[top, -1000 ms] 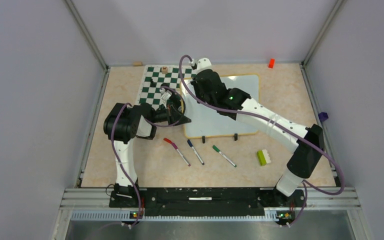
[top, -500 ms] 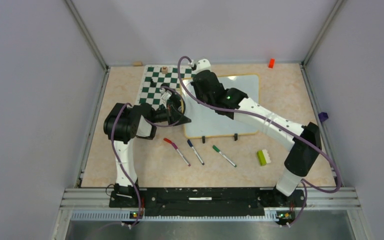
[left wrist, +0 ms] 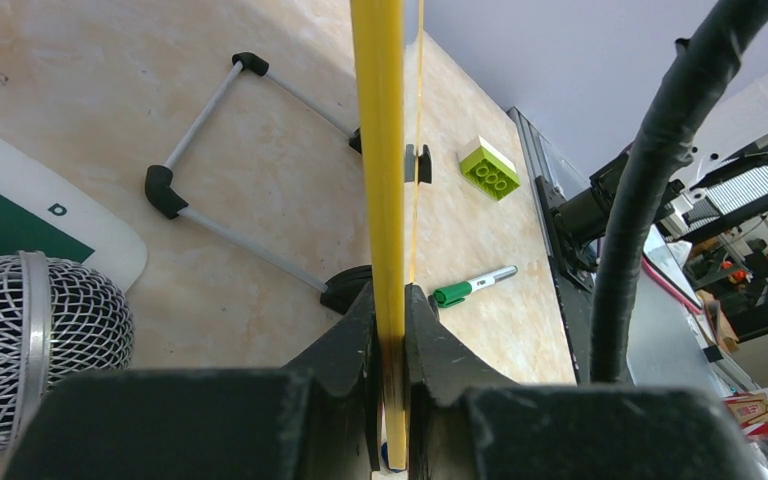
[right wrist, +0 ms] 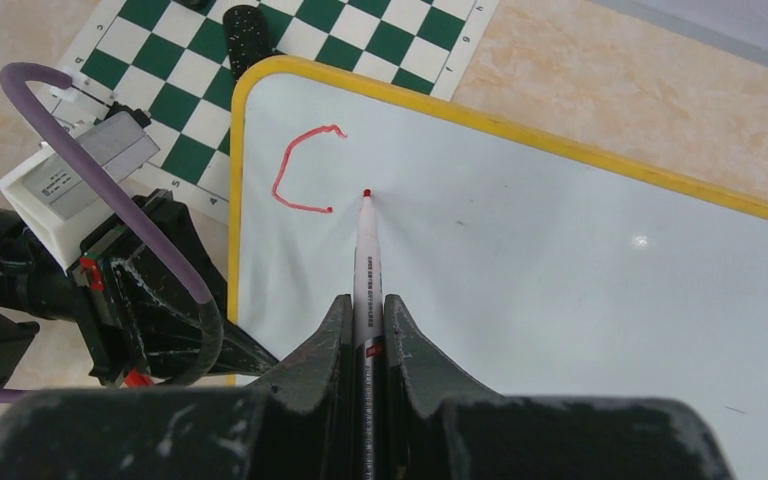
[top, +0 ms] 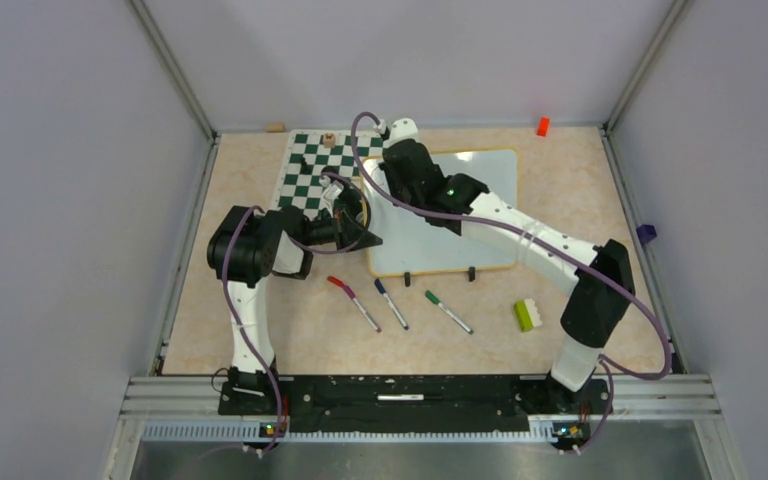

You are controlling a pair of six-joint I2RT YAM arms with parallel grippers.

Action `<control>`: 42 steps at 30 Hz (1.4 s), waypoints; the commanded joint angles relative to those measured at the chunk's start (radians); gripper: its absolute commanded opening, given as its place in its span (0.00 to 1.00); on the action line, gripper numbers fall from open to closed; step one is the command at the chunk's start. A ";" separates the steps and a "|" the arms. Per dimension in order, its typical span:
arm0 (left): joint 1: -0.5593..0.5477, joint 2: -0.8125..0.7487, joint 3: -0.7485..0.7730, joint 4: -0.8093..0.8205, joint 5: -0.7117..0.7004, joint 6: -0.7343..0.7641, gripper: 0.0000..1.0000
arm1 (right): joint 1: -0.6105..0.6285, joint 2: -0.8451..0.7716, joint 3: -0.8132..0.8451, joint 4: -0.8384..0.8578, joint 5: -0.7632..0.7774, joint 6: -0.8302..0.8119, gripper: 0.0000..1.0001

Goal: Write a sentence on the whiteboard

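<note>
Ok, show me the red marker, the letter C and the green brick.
red marker (right wrist: 366, 262), right wrist view, white barrel
letter C (right wrist: 280, 176), right wrist view, left curve
green brick (left wrist: 491, 168), left wrist view, studded top

High overhead view, two close wrist views, all sharing whiteboard (top: 430, 250)

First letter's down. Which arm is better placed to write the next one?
Right. The right gripper is shut on the red marker, its tip on the whiteboard just beside the red C. The left gripper is clamped on the board's yellow rim, holding it.
</note>
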 commanded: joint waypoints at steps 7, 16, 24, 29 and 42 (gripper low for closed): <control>-0.006 -0.014 -0.014 0.085 0.005 0.072 0.04 | -0.020 0.034 0.073 0.002 -0.001 -0.009 0.00; -0.006 -0.015 -0.015 0.085 0.005 0.072 0.04 | -0.021 0.041 0.072 -0.035 -0.054 -0.014 0.00; -0.006 -0.016 -0.014 0.085 0.005 0.072 0.04 | -0.022 0.015 0.029 -0.068 -0.032 -0.009 0.00; -0.006 -0.016 -0.014 0.085 0.005 0.072 0.04 | -0.022 -0.003 0.016 -0.068 0.022 -0.003 0.00; -0.006 -0.016 -0.014 0.085 0.005 0.072 0.04 | -0.025 0.005 0.048 -0.067 0.076 -0.003 0.00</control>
